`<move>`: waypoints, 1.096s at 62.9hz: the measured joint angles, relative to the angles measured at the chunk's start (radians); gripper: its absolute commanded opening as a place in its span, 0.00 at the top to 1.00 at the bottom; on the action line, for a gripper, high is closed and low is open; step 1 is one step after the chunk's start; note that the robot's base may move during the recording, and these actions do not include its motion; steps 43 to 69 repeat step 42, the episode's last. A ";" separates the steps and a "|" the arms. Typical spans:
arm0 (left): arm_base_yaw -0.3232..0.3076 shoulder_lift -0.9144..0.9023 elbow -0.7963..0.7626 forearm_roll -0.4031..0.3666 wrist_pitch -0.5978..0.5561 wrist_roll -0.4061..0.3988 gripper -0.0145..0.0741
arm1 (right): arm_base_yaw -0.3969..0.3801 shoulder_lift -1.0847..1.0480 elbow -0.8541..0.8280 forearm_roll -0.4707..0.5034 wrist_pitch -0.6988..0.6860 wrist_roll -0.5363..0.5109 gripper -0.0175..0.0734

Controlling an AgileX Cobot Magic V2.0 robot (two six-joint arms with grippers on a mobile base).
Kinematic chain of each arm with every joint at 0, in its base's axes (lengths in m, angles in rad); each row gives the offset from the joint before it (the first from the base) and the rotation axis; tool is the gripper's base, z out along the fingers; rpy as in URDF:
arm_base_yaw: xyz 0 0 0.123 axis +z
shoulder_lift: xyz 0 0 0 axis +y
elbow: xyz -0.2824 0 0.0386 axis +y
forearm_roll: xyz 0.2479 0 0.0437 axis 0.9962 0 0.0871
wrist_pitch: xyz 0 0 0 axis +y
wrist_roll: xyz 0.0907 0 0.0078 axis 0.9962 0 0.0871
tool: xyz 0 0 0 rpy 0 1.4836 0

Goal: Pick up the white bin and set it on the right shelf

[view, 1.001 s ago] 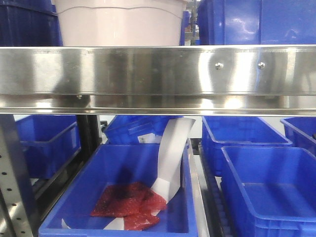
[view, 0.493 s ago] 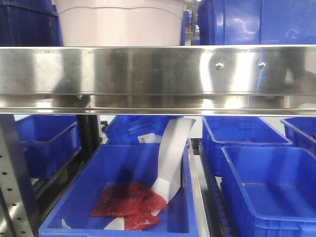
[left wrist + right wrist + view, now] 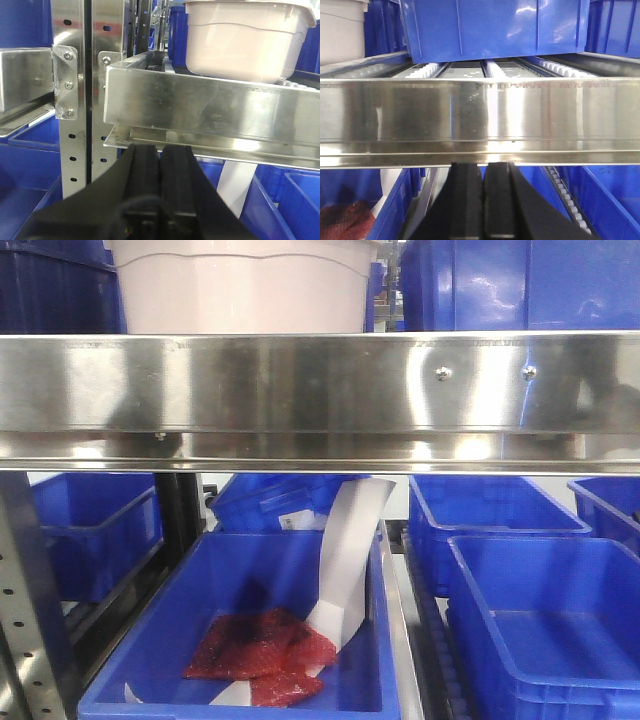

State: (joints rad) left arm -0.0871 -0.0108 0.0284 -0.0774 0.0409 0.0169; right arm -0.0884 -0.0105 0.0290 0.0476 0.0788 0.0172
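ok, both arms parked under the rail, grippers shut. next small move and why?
Probably open both grippers and raise them above the steel rail. The left gripper and right gripper are shut on nothing and sit below the rail, while the white bin rests on the shelf behind it, ungripped. Neither can reach its sides from there.

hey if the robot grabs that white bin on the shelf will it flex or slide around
The white bin looks like moulded plastic with a rimmed top, so it probably stays fairly stiff. Its smooth, tapering sides may be slippery to pinch. It seems to rest on the shelf's white rollers, so a push would likely make it glide easily.
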 measured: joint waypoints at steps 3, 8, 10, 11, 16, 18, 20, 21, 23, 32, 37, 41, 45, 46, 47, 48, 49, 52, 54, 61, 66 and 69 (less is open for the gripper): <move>0.000 0.000 0.000 0.000 0.000 0.000 0.97 | 0.000 0.000 0.000 0.000 0.000 0.000 0.73; 0.000 0.000 0.000 0.000 0.000 0.000 0.97 | 0.000 0.000 0.000 0.000 0.000 0.000 0.73; 0.000 0.000 0.000 0.000 0.000 0.000 0.97 | 0.000 0.000 0.000 0.000 0.000 0.000 0.73; 0.000 0.000 0.000 0.000 0.000 0.000 0.97 | 0.000 0.000 0.000 0.000 0.000 0.000 0.73; 0.000 0.000 0.000 0.000 0.000 0.000 0.97 | 0.000 0.000 0.000 0.000 0.000 0.000 0.73; 0.000 0.000 0.000 0.000 0.000 0.000 0.97 | 0.000 0.000 0.000 0.000 0.000 0.000 0.73; 0.000 0.000 0.000 0.000 0.000 0.000 0.97 | 0.000 0.000 0.000 0.000 0.000 0.000 0.73; 0.000 0.000 0.000 0.000 0.000 0.000 0.97 | 0.000 0.000 0.000 0.000 0.000 0.000 0.73; 0.000 0.000 0.000 0.000 0.000 0.000 0.97 | 0.000 0.000 0.000 0.000 0.000 0.000 0.73; 0.000 0.000 0.000 0.000 0.000 0.000 0.97 | 0.000 0.000 0.000 0.000 0.000 0.000 0.73; 0.000 0.000 0.000 0.000 0.000 0.000 0.97 | 0.000 0.000 0.000 0.000 0.000 0.000 0.73; 0.000 0.000 0.000 0.000 0.000 0.000 0.97 | 0.000 0.000 0.000 0.000 0.000 0.000 0.73; 0.000 0.000 0.000 0.000 0.000 0.000 0.97 | 0.000 0.000 0.000 0.000 0.000 0.000 0.73; 0.000 0.000 0.000 0.000 0.000 0.000 0.97 | 0.000 0.000 0.000 0.000 0.000 0.000 0.73; 0.000 0.000 0.000 0.000 0.000 0.000 0.97 | 0.000 0.000 0.000 0.000 0.000 0.000 0.73; 0.000 0.000 0.000 0.000 0.000 0.000 0.97 | 0.000 0.000 0.000 0.000 0.000 0.000 0.73; 0.000 0.000 0.000 0.000 0.000 0.000 0.97 | 0.000 0.000 0.000 0.000 0.000 0.000 0.73; 0.000 0.000 0.000 0.000 0.000 0.000 0.97 | 0.000 0.000 0.000 0.000 0.000 0.000 0.73; 0.000 0.000 0.000 0.000 0.000 0.000 0.97 | 0.000 0.000 0.000 0.000 0.000 0.000 0.73; 0.000 0.000 0.000 0.000 0.000 0.000 0.97 | 0.000 0.000 0.000 0.000 0.000 0.000 0.73; 0.000 0.000 0.000 0.000 0.000 0.000 0.97 | 0.000 0.000 0.000 0.000 0.000 0.000 0.73; 0.000 0.000 0.000 0.000 0.000 0.000 0.97 | 0.000 0.000 0.000 0.000 0.000 0.000 0.73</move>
